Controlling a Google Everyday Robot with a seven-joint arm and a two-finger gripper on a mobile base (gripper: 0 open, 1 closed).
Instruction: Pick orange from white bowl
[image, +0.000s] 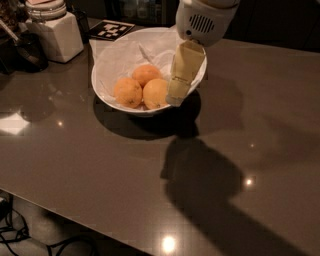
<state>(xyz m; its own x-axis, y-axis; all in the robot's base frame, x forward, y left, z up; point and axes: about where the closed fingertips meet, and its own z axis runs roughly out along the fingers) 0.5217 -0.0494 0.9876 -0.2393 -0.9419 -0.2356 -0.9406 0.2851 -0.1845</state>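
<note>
Pale yellow-orange skin marks the target orange (155, 94). It's the right-hand one of three fruit in the bowl (107, 100), upper centre of frame, on crumpled paper (122, 55). It's packed tight: the left fruit (128, 92), deeper in colour, presses against it, and the back fruit (146, 75), smaller, sits just behind.

The gripper (175, 97) hangs over the bowl's right rim, tilted down and leftward. Its tip is right by the orange's right flank, poss. touching it, but the angle is too poor to say. Can't tell whether it's open or closed; it isn't carrying anything.

Step in hand: line up and close on the orange. To do it well:
- Centre over the fruit's widest part, not its right edge, or it'll squirt out sideways.
- Come in from above w/ the jaws straddling front-to-back. The left side is blocked by the neighbour and the right is crowded by the rim.
- Go low enough to pass the fruit's middle, but don't snag paper.
- Close gently, since smooth skin rolls.
- Lift straight up, and watch that the bowl doesn't slide on the glossy table (90, 170).

The jar (56, 35) at upper left is well apart, no issue.
</note>
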